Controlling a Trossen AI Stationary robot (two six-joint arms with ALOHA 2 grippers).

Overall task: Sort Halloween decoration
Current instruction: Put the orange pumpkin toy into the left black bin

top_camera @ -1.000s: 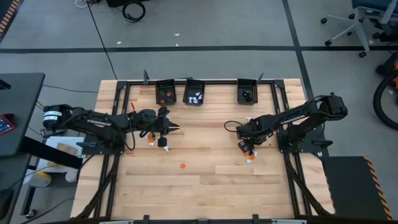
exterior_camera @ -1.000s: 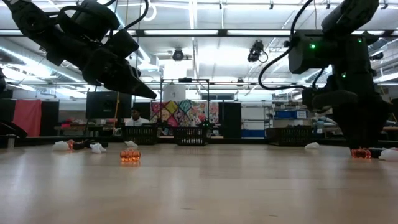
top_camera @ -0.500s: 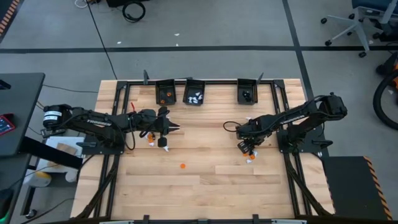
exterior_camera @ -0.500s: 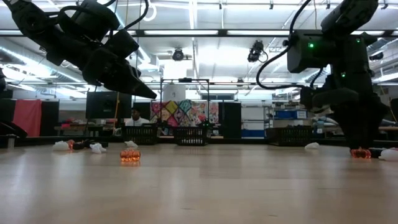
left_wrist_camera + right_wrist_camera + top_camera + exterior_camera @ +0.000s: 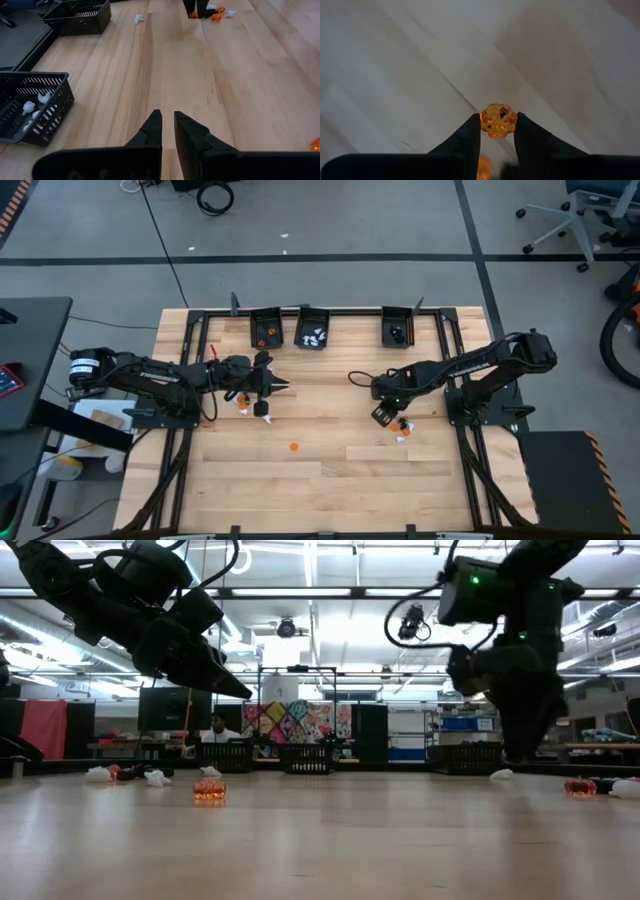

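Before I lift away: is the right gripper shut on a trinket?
Yes. The right gripper is shut on an orange trinket, pinched between both fingertips.

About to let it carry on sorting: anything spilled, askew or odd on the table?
Nothing spilled or damaged. The bins stand upright along the far edge. Loose trinkets lie unsorted on the wood, as expected. The right claw grips an orange trinket; the left claw hovers empty.

Two matte-black jointed arms — looped cables, tapered end effectors.
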